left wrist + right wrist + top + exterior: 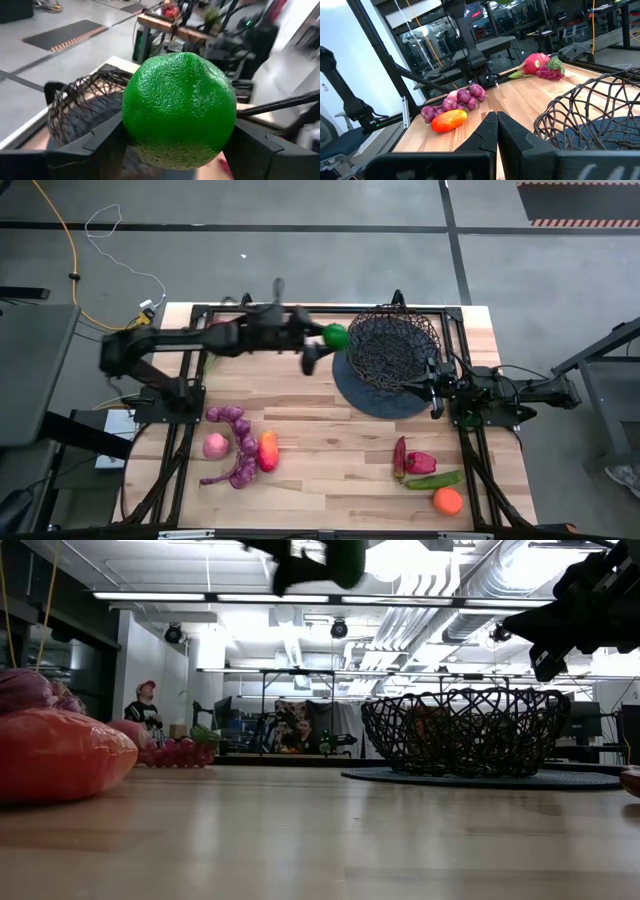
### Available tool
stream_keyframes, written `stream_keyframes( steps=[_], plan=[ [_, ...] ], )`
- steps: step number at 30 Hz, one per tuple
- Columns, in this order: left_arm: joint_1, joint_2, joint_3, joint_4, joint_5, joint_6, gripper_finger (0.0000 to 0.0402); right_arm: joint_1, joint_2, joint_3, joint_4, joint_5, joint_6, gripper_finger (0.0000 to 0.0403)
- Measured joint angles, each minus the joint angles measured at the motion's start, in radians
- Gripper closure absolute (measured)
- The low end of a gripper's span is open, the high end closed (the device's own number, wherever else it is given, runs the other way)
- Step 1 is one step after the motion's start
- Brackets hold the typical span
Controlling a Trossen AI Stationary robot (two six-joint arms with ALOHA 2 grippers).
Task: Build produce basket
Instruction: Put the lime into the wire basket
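High view: the left gripper [322, 343] is clamped on a round green fruit [336, 335], held just beside the basket [392, 346] at its 9 o'clock rim. The basket is a black wire-mesh bowl on a dark round disc [372, 392]. The right gripper [437, 388], fingers together and holding nothing, sits at the basket's 4 o'clock. A string of purple onions, a pink piece [215, 445] and an orange-red piece [268, 450] lie at the table's 8 o'clock; red peppers [413, 461], a green pod [434, 479] and an orange [448, 501] lie at 4 o'clock.

Low view: the fruit hangs well above the tabletop (lattice open, base flat).

Left wrist view: the fruit's skin is pebbled and glossy, pressed between both dark fingers [102, 145].

Right wrist view: the fingers [512, 135] meet, close beside the mesh wall.
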Motion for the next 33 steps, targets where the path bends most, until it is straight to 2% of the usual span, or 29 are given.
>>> stream_keyframes(
  steps=[5, 10, 15, 26, 30, 33],
  plan=[
    [0.001, 0.209, 0.137, -0.012, -0.069, 0.164, 0.0138, 0.0, 0.0, 0.0, 0.0, 0.0, 0.0, 0.0402],
    [0.001, 0.38, 0.215, 0.017, -0.118, 0.324, 0.0136, 0.0, 0.0, 0.0, 0.0, 0.0, 0.0, 0.0402],
    [0.001, 0.491, 0.247, 0.014, -0.152, 0.356, 0.0129, 0.0, 0.0, 0.0, 0.0, 0.0, 0.0, 0.0402],
    [0.006, 0.54, 0.25, 0.017, -0.185, 0.356, 0.012, 0.0, 0.0, 0.0, 0.0, 0.0, 0.0, 0.0402],
    [0.01, 0.54, 0.251, 0.012, -0.2, 0.355, 0.0101, 0.0, 0.0, 0.0, 0.0, 0.0, 0.0, 0.0402],
    [0.016, 0.537, 0.279, -0.065, -0.189, 0.341, 0.0083, 0.0, 0.0, 0.0, 0.0, 0.0, 0.0, 0.0402]
  ],
)
